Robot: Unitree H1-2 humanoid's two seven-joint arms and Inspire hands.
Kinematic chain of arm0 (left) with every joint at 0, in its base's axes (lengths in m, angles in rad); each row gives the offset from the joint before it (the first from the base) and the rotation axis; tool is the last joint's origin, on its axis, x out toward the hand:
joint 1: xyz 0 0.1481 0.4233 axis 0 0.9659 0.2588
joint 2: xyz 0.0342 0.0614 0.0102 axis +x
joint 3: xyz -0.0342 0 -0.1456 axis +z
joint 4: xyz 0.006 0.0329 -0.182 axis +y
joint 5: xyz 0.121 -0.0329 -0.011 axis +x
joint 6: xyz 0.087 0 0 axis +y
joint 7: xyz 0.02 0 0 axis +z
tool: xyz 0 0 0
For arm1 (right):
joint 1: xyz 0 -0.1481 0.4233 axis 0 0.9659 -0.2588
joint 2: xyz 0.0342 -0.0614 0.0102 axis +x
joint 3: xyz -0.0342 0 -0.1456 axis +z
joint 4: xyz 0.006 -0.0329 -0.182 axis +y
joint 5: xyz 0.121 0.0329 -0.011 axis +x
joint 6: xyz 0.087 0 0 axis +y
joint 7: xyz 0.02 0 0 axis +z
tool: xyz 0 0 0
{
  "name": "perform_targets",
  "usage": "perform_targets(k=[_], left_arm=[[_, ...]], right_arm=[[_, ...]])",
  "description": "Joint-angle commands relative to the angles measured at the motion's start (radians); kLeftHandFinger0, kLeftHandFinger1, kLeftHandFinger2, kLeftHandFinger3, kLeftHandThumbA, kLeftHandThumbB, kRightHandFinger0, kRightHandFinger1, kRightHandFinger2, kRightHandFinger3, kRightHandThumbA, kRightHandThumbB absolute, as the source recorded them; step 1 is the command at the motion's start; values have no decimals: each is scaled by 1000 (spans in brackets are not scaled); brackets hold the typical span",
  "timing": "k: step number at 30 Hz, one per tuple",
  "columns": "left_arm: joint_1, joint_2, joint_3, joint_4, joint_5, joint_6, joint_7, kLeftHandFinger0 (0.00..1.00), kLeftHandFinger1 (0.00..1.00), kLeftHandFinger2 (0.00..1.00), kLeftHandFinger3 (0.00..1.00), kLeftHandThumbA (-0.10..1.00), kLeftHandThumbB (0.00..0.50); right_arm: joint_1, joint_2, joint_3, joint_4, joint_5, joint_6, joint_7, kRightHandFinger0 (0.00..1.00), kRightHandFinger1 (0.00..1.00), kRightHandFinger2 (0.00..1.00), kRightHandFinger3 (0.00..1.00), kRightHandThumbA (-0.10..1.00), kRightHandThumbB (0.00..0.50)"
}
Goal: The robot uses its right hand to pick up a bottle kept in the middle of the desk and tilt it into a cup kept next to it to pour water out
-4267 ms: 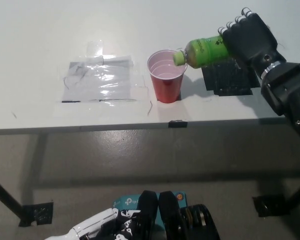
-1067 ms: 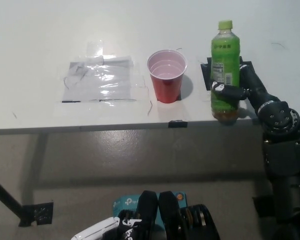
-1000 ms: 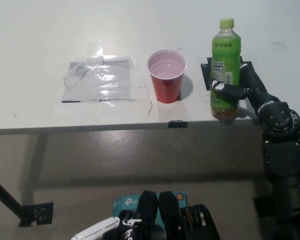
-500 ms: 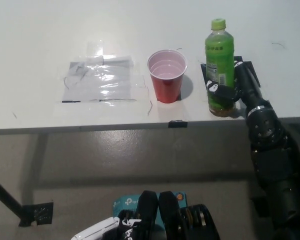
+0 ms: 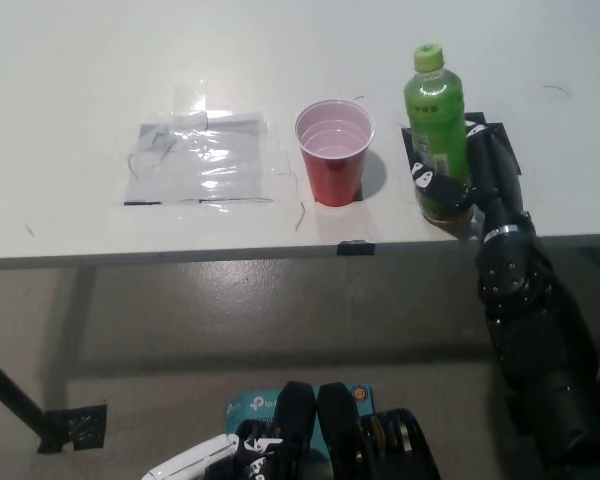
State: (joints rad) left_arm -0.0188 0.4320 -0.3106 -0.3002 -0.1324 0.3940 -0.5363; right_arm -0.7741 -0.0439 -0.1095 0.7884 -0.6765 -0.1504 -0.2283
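- green plastic bottle with a yellow-green cap and a printed label (image 5: 436, 130): stands upright on the white tabletop (image 5: 280, 60), near its front edge, over the left part of a black rectangular patch (image 5: 500, 135) on the surface.
- black right hand (image 5: 478, 170): reaches in from the lower right and is wrapped around the lower half of the bottle; the palm lies against the bottle's right side.
- fingers (image 5: 425, 180): reach along the right side of the bottle and behind it, with only the pale-tipped thumb across the front below the label, showing on its left face; they are closed on the bottle, in contact with it.
- brownish base of the bottle shows just below the thumb, at the tabletop.
- red plastic cup with a pale interior (image 5: 334, 150): upright and open-mouthed, just left of the bottle, apart from it and from the hand; whether it contains liquid cannot be judged.
- clear taped-down plastic sheet (image 5: 200, 155): lies flat on the tabletop, left of the cup.
- small black tape piece (image 5: 352, 245): on the tabletop's front edge, below the cup.
- white left hand (image 5: 190, 462): at the bottom edge, lower left, below the tabletop; only part of it is in view, so its state cannot be told.
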Motion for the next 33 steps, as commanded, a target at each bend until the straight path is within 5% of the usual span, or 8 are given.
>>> perform_targets(k=[1,7,11,13,15,18,21,33], left_arm=[[6,19,11,-33,2,-12,-6,1000,1000,1000,1000,355,500],[11,18,12,-35,9,-21,-1,1000,1000,1000,1000,367,500],[11,18,14,-39,3,-14,-2,1000,1000,1000,1000,363,500],[11,18,14,-37,3,-17,-3,1000,1000,1000,1000,360,500],[11,17,14,-37,2,-15,-4,1000,1000,1000,1000,357,500],[11,18,14,-42,1,-8,-5,1000,1000,1000,1000,348,500],[11,15,14,-34,6,-19,-3,1000,1000,1000,1000,352,500],[7,14,18,-39,2,-12,-2,1000,1000,1000,1000,338,500]], right_arm=[[-79,19,-18,13,39,-292,-465,733,688,147,448,-56,0],[-85,37,-56,81,114,-290,-458,752,661,171,430,155,0],[-95,48,-71,109,155,-311,-456,698,588,180,412,11,0],[-94,49,-66,124,166,-310,-438,1000,1000,629,889,153,0],[-92,44,-43,125,147,-258,-422,1000,1000,1000,1000,482,6],[-89,42,-11,127,130,-155,-394,1000,1000,1000,1000,848,139],[-71,46,9,103,140,-27,-314,1000,1000,1000,1000,1000,467],[-38,11,123,28,144,101,-240,1000,1000,1000,1000,1000,500]])
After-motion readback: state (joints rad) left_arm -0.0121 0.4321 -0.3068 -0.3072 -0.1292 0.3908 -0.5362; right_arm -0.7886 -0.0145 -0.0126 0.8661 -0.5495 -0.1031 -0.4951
